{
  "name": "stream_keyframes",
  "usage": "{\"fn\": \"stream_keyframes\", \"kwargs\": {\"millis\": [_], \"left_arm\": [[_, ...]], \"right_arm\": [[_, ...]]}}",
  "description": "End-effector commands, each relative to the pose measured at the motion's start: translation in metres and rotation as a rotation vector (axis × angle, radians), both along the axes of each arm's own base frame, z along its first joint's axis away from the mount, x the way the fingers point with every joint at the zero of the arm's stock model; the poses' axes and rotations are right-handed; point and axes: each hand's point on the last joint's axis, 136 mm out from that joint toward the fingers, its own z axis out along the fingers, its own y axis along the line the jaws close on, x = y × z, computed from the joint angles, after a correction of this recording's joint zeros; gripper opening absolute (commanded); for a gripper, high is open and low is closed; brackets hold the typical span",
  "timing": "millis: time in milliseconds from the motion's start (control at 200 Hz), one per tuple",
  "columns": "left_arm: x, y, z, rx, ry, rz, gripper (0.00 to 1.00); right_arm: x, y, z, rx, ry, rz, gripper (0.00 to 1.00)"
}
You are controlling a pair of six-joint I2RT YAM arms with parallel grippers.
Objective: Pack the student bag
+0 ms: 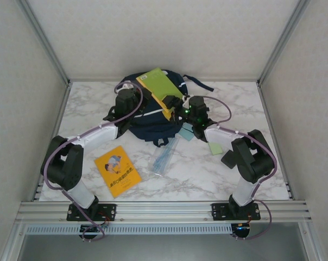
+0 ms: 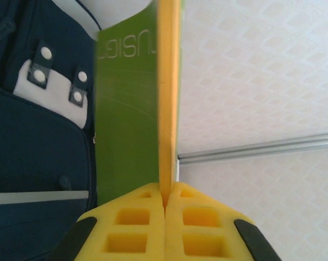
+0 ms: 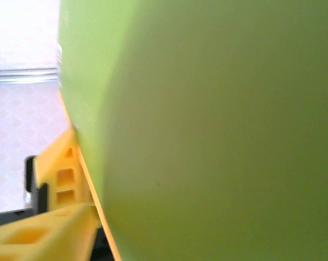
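The student bag [image 1: 145,117] lies at the back middle of the marble table, navy with white tabs [image 2: 39,76] and a grey stripe. A green book [image 1: 159,84] with a yellow spine [image 2: 168,81] is held tilted over the bag. My left gripper [image 2: 166,202] is shut on the book's yellow spine, just left of the bag's top [image 1: 136,92]. My right gripper [image 1: 176,110] is at the book's lower end. The green cover [image 3: 207,130] blocks most of the right wrist view. Both yellow fingers show beside the book's edge.
An orange booklet [image 1: 117,170] lies front left. A clear plastic pouch [image 1: 165,155] sits in front of the bag. A pale blue item [image 1: 187,132] and a light green note [image 1: 215,148] lie under the right arm. White walls and metal rails enclose the table.
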Motion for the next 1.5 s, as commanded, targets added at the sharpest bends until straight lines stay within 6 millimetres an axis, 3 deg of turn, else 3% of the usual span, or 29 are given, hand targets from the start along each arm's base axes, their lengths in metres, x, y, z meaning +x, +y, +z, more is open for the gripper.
{"fn": "stream_keyframes", "kwargs": {"millis": [0, 75, 210, 225, 265, 295, 340, 370, 405, 556, 621, 846, 1006, 1286, 1497], "left_arm": [[-0.008, 0.008, 0.033, -0.044, -0.070, 0.019, 0.00], [-0.008, 0.008, 0.031, -0.038, -0.063, 0.012, 0.00], [-0.007, 0.001, 0.026, 0.014, -0.036, -0.041, 0.01], [-0.007, -0.001, 0.026, 0.023, -0.030, -0.053, 0.05], [-0.008, -0.004, 0.023, 0.068, -0.019, -0.086, 0.26], [-0.009, -0.005, 0.021, 0.111, -0.015, -0.108, 0.51], [-0.012, -0.005, 0.018, 0.183, -0.011, -0.133, 0.77], [-0.014, -0.004, 0.018, 0.235, -0.019, -0.149, 0.86], [-0.017, -0.004, 0.018, 0.294, -0.032, -0.174, 0.89], [-0.023, -0.006, 0.003, 0.597, -0.053, -0.320, 0.91], [-0.025, -0.005, -0.019, 0.723, 0.002, -0.398, 0.88], [-0.023, -0.025, -0.054, 0.914, 0.021, -0.587, 0.82], [-0.017, -0.045, -0.082, 1.103, 0.052, -0.677, 0.81], [0.000, -0.097, -0.122, 1.269, 0.106, -0.721, 0.82], [0.030, -0.094, -0.156, 1.353, 0.207, -0.613, 0.73]], "right_arm": [[0.015, -0.011, 0.038, 0.011, -0.115, -0.063, 0.31], [0.018, -0.016, 0.036, -0.027, -0.120, -0.079, 0.00], [0.020, -0.022, 0.043, -0.074, -0.162, -0.083, 0.00], [0.020, -0.023, 0.044, -0.082, -0.168, -0.081, 0.00], [0.019, -0.026, 0.047, -0.109, -0.182, -0.079, 0.00], [0.019, -0.030, 0.043, -0.142, -0.173, -0.078, 0.00], [0.019, -0.037, 0.044, -0.184, -0.178, -0.079, 0.00], [0.018, -0.042, 0.044, -0.207, -0.181, -0.079, 0.00], [0.019, -0.050, 0.043, -0.233, -0.178, -0.085, 0.00], [0.022, -0.092, 0.036, -0.342, -0.153, -0.123, 0.00], [0.021, -0.113, 0.032, -0.393, -0.137, -0.140, 0.00], [0.010, -0.190, 0.020, -0.571, -0.086, -0.226, 0.00], [-0.005, -0.230, 0.018, -0.646, -0.072, -0.287, 0.00], [-0.026, -0.260, 0.016, -0.703, -0.071, -0.339, 0.00], [-0.033, -0.261, 0.011, -0.687, -0.068, -0.327, 0.00]]}}
